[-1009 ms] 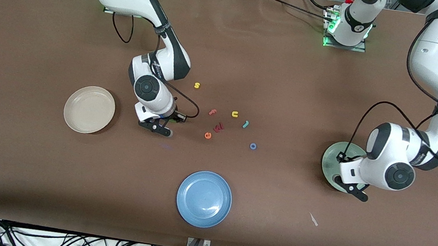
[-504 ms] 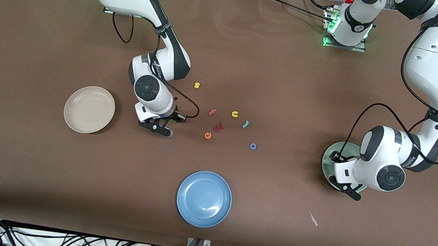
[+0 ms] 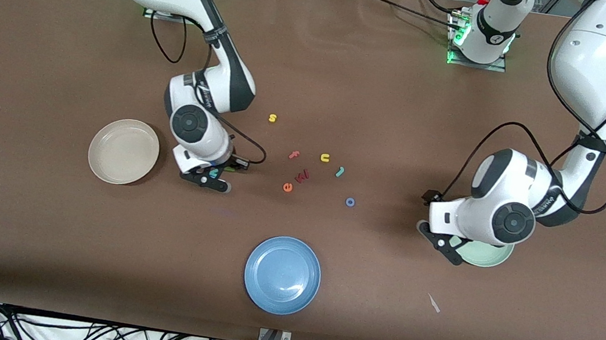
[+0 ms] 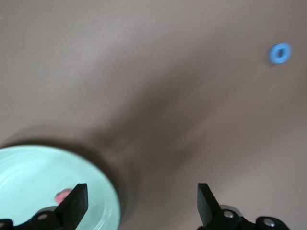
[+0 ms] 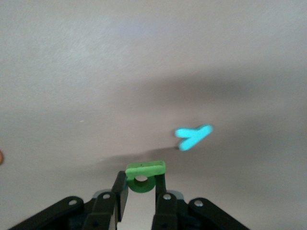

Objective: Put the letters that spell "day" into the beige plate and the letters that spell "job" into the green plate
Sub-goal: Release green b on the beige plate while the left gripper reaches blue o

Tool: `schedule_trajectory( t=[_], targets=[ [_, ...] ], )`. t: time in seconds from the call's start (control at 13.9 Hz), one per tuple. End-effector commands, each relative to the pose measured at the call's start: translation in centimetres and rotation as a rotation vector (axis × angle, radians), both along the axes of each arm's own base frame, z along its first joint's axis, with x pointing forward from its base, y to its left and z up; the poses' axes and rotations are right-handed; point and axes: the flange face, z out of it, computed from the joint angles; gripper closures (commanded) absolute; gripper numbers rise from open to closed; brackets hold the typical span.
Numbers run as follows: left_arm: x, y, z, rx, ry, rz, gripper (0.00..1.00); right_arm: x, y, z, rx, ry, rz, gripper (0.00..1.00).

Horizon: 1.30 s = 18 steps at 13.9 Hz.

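My right gripper (image 3: 212, 181) is shut on the green letter (image 5: 148, 167), holding it just over the table between the beige plate (image 3: 124, 151) and the loose letters. The teal "y" (image 5: 192, 135) lies flat on the table close by. My left gripper (image 3: 438, 243) is open with nothing between its fingers, over the table at the edge of the green plate (image 3: 488, 256). A pinkish-red letter (image 4: 61, 195) lies in that plate (image 4: 29, 177). The blue "o" (image 3: 350, 202) and teal "j" (image 3: 340, 171) lie mid-table.
A yellow "s" (image 3: 272, 118), yellow "u" (image 3: 325, 158), pink "f" (image 3: 294, 155), orange "e" (image 3: 287, 187) and a red letter (image 3: 303, 175) lie scattered mid-table. The blue plate (image 3: 283, 274) sits nearer the front camera. A white scrap (image 3: 433, 303) lies near the green plate.
My left gripper opened and moved off the green plate toward the table's middle, leaving the pinkish-red letter in the plate. My right gripper shifted slightly toward the beige plate, still holding the green letter.
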Motion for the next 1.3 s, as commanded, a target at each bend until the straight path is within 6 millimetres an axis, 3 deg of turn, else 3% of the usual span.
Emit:
schedule_trajectory(
  t=[0.0, 0.14, 0.43, 0.5, 0.72, 0.86, 1.01, 1.08, 1.22],
  targets=[
    [0.1, -2.7, 1.7, -0.031, -0.025, -0.04, 0.0, -0.6, -5.7, 3.4, -0.004, 0.016, 0.122, 0.85],
    [-1.4, -8.2, 1.6, -0.037, -0.037, -0.07, 0.0, -1.5, -9.4, 3.6, -0.008, 0.029, 0.178, 0.85],
    [-3.9, -16.8, -0.2, -0.016, -0.098, 0.158, 0.0, -2.4, -16.3, 3.4, -0.014, 0.022, 0.252, 0.84],
    [-4.3, -18.2, -1.0, -0.026, -0.111, 0.209, 0.0, -2.8, -18.5, 2.7, -0.019, 0.018, 0.273, 0.84],
    [-4.2, -19.5, -3.4, -0.064, -0.136, 0.308, 0.0, -3.8, -24.1, 0.5, -0.046, -0.035, 0.362, 0.84],
    [-5.0, -21.2, -4.1, -0.042, -0.171, 0.334, 0.0, -3.5, -26.0, -0.2, -0.056, -0.035, 0.39, 0.8],
    [-6.3, -23.2, -5.2, 0.051, -0.251, 0.312, 0.0, -3.1, -26.4, -0.1, -0.051, -0.035, 0.369, 0.0],
    [-7.1, -24.2, -5.5, 0.069, -0.262, 0.333, 0.01, -2.8, -25.8, 0.2, -0.044, -0.023, 0.367, 0.0],
    [-7.1, -24.1, -6.0, 0.079, -0.264, 0.344, 0.09, -2.4, -23.9, 1.3, -0.024, 0.044, 0.296, 0.0]
  ],
)
